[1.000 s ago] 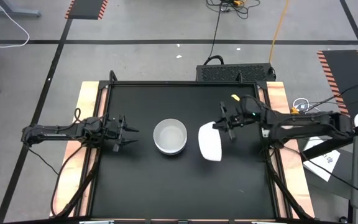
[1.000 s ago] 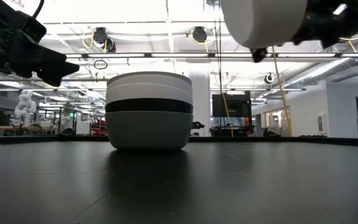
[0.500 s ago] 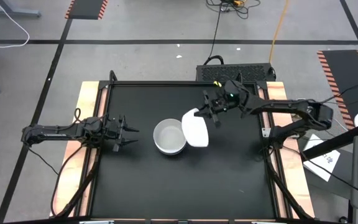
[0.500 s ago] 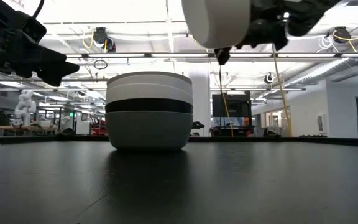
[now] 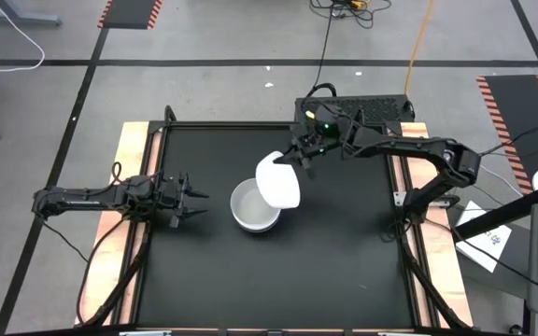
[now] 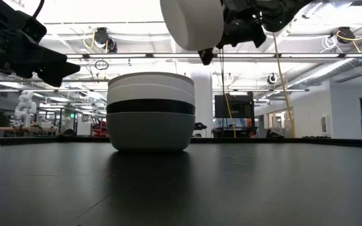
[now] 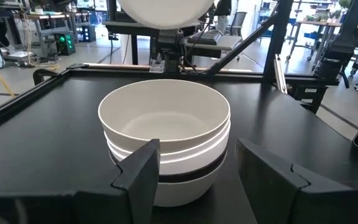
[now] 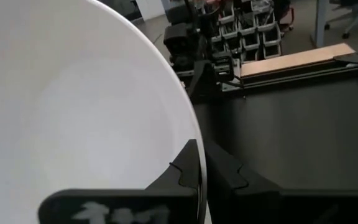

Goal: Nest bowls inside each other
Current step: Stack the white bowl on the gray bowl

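A stack of nested bowls [image 5: 253, 210] stands on its base at the middle of the black table, with white bowls on top, a black one below them and a pale grey one at the bottom [image 6: 151, 113]. One more white bowl [image 5: 278, 180] hangs tipped on its side above the stack's far right rim, with my right gripper [image 5: 299, 159] shut on it; in the low view it is well above the stack [image 6: 190, 22]. My left gripper [image 5: 194, 198] waits open near the table's left edge, pointing level at the stack [image 7: 165, 134]. My right gripper pinches the white bowl's rim [image 8: 197, 155], one finger inside the bowl and one outside. The fingers come nearly level from the table's far right. The bowl is lifted clear and tipped on its side, its inside [image 8: 73, 106] turned toward the gripper.
The black table [image 5: 344, 271] has wooden strips along its left and right sides [image 5: 131, 149]. A dark box [image 5: 353, 107] sits just beyond the far edge. Bare tabletop lies near, left and right of the stack.
My right gripper has carried the white bowl toward the table's left and far edges and a little upward, from beside the stack's right to over its far right rim. The bowl stays tipped on its side in the hold.
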`<state>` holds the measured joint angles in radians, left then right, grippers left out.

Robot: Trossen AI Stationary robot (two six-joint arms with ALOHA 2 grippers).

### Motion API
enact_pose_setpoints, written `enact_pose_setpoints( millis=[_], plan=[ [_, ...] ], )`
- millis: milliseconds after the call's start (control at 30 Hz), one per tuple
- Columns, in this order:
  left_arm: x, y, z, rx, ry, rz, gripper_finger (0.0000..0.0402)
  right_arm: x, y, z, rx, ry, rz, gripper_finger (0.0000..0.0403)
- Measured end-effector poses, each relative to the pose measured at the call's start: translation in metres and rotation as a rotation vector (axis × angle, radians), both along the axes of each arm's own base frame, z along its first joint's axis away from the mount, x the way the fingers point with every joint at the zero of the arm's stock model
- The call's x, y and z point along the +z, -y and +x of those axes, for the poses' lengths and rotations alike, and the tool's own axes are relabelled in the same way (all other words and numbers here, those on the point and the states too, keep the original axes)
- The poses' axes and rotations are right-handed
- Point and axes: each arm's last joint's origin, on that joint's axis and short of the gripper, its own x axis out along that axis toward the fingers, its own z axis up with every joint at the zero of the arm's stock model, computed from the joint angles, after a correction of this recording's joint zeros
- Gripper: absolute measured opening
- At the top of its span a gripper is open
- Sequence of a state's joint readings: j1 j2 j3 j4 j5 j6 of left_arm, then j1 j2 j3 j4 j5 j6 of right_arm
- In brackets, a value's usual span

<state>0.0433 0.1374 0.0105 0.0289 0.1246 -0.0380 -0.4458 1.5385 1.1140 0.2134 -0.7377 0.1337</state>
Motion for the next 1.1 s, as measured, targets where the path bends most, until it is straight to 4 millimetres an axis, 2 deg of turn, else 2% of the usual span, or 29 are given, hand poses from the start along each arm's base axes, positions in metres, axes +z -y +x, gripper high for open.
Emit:
enact_pose_setpoints(
  millis=[533, 633, 833, 1100],
  plan=[
    [0.0, 0.0, 0.0, -0.008, 0.003, 0.036, 0.0211, 0.005, 0.006, 0.002, -0.012, -0.034, 0.028, 0.0],
    [0.0, 0.0, 0.0, -0.008, 0.004, 0.039, 0.0211, -0.001, 0.01, 0.01, -0.013, -0.103, 0.041, 0.0],
    [0.0, 0.0, 0.0, -0.008, 0.002, 0.025, 0.0211, -0.004, 0.022, 0.042, 0.009, -0.202, 0.043, 0.0],
    [-0.003, 0.0, 0.002, -0.008, -0.033, 0.01, 0.0211, 0.005, 0.026, 0.081, 0.03, -0.374, 0.014, 0.0]
  ],
)
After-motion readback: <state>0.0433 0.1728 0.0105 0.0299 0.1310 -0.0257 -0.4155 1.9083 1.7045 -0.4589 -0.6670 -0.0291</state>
